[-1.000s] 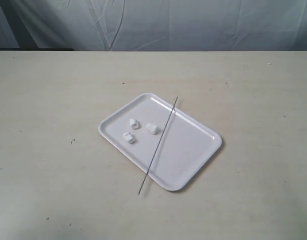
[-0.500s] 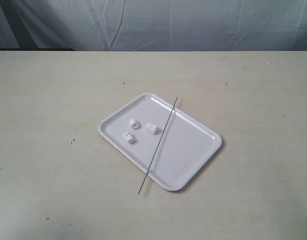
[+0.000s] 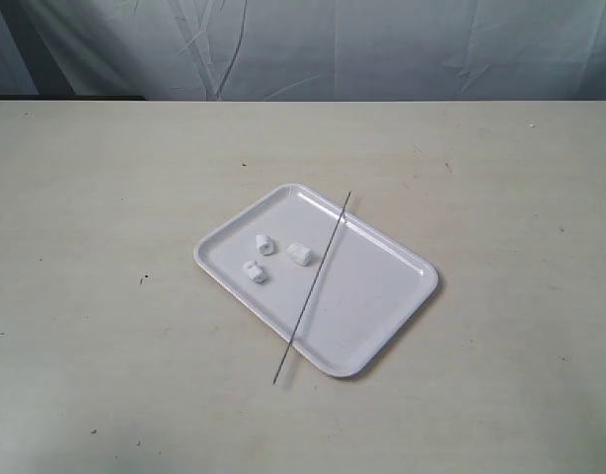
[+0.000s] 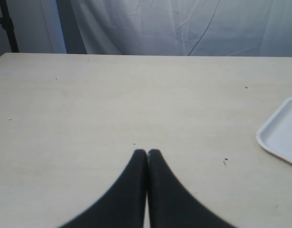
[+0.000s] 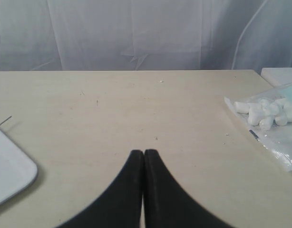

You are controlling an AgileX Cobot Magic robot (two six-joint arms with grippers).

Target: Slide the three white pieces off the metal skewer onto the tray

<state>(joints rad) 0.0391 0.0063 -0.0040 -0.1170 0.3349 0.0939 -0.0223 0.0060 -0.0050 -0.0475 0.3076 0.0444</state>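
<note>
The white tray (image 3: 382,286) lies at the table's middle in the exterior view. Three white pieces (image 3: 265,244) (image 3: 300,254) (image 3: 255,272) rest loose on its left part. Across the tray lies the thin metal skewer (image 3: 313,284), bare, with one end past the tray's near rim on the table. Neither arm shows in the exterior view. My left gripper (image 4: 147,152) is shut with nothing in it, over bare table, and a corner of the tray (image 4: 281,135) shows to one side. Shut and empty too is my right gripper (image 5: 144,152), with a tray corner (image 5: 10,168) and the skewer's tip (image 5: 3,122) nearby.
A clear plastic bag of white marshmallow pieces (image 5: 269,116) lies on the table in the right wrist view, apart from the tray. A pale cloth backdrop hangs behind the table's far edge (image 3: 303,100). Bare tabletop surrounds the tray.
</note>
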